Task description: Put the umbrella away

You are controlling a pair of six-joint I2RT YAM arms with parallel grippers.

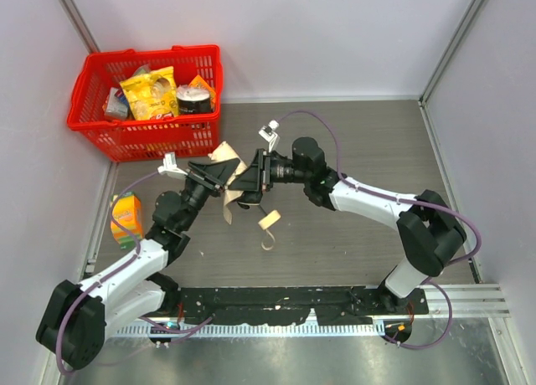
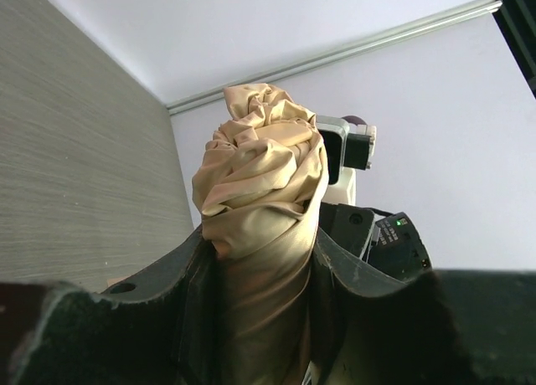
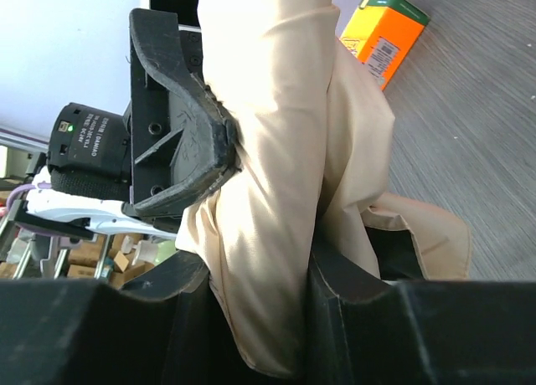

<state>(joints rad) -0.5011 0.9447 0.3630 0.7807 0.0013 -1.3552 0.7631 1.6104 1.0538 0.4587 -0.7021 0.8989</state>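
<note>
The beige umbrella [image 1: 229, 190] is folded and held above the table's middle between both grippers. My left gripper [image 1: 212, 176] is shut on its bunched canopy [image 2: 264, 209], which fills the gap between the jaws. My right gripper [image 1: 249, 182] is shut on the canopy [image 3: 268, 192] from the other side, close against the left gripper. The cream handle with its loop cord [image 1: 268, 223] hangs down just below the grippers. Most of the shaft and the ribs are hidden under the fabric.
A red basket [image 1: 99, 132] with snack packets and a tin stands at the back left. An orange carton [image 1: 126, 215] lies by the left wall, and shows in the right wrist view [image 3: 381, 29]. White walls close in the left, back and right.
</note>
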